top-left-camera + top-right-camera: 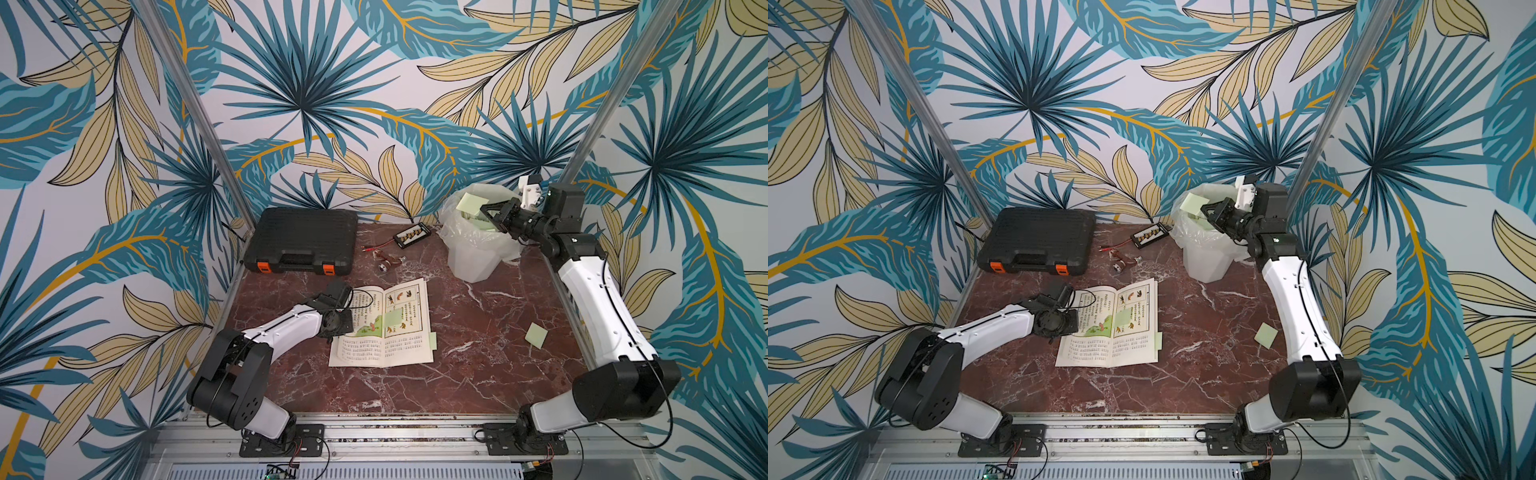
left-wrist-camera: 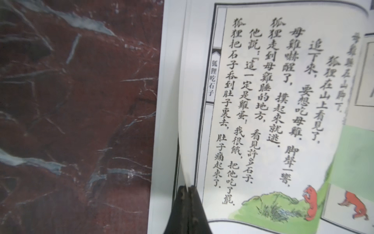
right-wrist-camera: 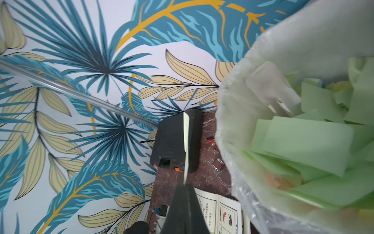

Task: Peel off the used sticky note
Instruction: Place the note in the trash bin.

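My right claw (image 3: pixel 185 185), clamped on the peeled sticky note (image 3: pixel 186 141); bin (image 1: pixel 473 262) mouth beside and below it. My left claw (image 2: pixel 187 187), far off, pinches a book (image 1: pixel 386 328) page (image 2: pixel 263 101). Risk: on release the adhesive clings to a pad, or the note flutters past the rim onto the table (image 1: pixel 457 374)

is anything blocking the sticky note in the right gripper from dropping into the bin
Nothing visible does. The right gripper holds the green sticky note at the bin's open mouth. Only loose green notes and other litter lie inside it.
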Robot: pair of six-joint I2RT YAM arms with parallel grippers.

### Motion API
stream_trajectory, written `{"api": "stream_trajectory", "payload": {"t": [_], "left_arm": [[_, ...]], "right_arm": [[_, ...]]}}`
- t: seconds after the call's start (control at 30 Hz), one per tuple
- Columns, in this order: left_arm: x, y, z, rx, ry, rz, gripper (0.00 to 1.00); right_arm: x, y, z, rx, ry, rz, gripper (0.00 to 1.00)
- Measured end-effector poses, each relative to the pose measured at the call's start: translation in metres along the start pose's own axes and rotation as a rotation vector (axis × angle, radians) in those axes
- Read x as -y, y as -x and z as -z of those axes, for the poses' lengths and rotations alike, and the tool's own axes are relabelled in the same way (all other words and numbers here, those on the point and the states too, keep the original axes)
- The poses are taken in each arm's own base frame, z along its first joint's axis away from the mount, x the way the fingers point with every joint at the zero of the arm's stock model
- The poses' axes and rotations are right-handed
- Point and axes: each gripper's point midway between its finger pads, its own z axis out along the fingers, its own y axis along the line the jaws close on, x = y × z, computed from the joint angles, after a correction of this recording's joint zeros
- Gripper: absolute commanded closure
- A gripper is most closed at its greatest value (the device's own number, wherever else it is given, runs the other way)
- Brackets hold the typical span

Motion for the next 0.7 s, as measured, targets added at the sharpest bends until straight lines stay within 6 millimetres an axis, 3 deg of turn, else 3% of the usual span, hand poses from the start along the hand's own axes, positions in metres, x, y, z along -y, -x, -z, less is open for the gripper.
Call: {"api": "stream_trajectory", "payload": {"t": [0.07, 0.17, 0.3, 0.43, 0.6, 0.7], "left_arm": [[0.003, 0.003, 0.005, 0.014, -0.017, -0.004, 1.0], [0.007, 0.005, 0.012, 0.03, -0.039, -0.01, 1.0], [0.01, 0.006, 0.015, 0.034, -0.056, -0.018, 1.0], [0.012, 0.005, 0.015, 0.031, -0.063, -0.022, 1.0], [0.013, 0.004, 0.015, 0.028, -0.068, -0.025, 1.0], [0.014, 0.003, 0.016, 0.027, -0.071, -0.027, 1.0]], "right_arm": [[0.022, 0.004, -0.01, -0.01, -0.073, -0.013, 0.92], [0.049, 0.008, -0.019, -0.028, -0.175, -0.011, 0.72], [0.065, 0.008, -0.016, -0.047, -0.266, 0.011, 0.51], [0.058, 0.015, -0.005, -0.038, -0.297, 0.058, 0.41], [0.037, 0.019, 0.013, -0.019, -0.268, 0.099, 0.41], [0.013, 0.01, 0.027, -0.016, -0.18, 0.1, 0.41]]}}
